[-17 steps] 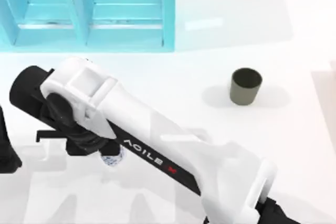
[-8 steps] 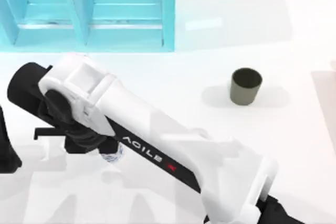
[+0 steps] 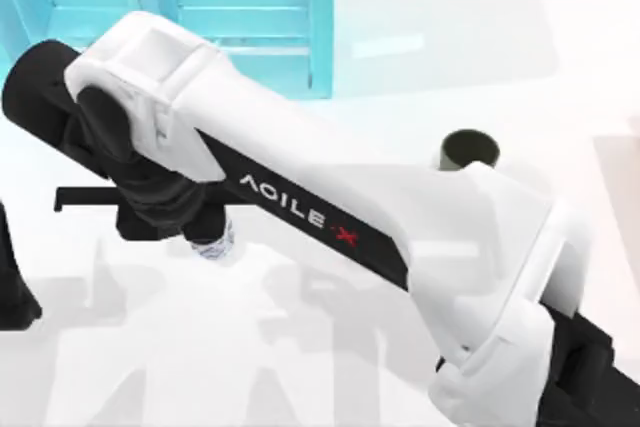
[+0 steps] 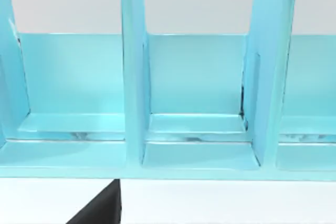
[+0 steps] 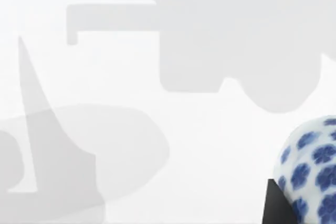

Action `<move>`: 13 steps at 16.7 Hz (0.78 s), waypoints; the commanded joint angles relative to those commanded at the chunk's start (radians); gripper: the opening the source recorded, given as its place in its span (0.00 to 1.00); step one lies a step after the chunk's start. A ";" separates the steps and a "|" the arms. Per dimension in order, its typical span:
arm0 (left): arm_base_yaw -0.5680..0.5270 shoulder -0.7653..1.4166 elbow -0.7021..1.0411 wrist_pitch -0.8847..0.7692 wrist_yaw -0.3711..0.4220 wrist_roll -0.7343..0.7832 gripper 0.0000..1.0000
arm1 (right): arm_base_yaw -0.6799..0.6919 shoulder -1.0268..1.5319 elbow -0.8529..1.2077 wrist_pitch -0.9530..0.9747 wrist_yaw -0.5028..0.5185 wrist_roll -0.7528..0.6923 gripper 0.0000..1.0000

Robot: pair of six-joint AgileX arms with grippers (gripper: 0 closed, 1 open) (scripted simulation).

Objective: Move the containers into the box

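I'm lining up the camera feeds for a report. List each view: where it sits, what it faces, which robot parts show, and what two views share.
Top view: above the table, looking down; the right arm crosses it, its right gripper at the blue-patterned cup, the olive-grey cup partly behind the arm.
Left wrist view: on the left arm, facing the blue box; a dark robot part at the edge.
Right wrist view: on the right arm, looking at the table, the patterned cup close, a dark finger against it.
Shared: top and right wrist views both show the patterned cup.
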 joint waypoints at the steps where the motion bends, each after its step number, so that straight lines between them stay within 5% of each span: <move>1: 0.000 0.000 0.000 0.000 0.000 0.000 1.00 | -0.007 -0.057 -0.097 0.030 -0.002 -0.007 0.00; 8: 0.000 0.000 0.000 0.000 0.000 0.000 1.00 | -0.053 -0.453 -0.765 0.240 -0.013 -0.053 0.00; 13: 0.000 0.000 0.000 0.000 0.000 0.000 1.00 | -0.069 -0.624 -0.975 0.335 -0.019 -0.067 0.00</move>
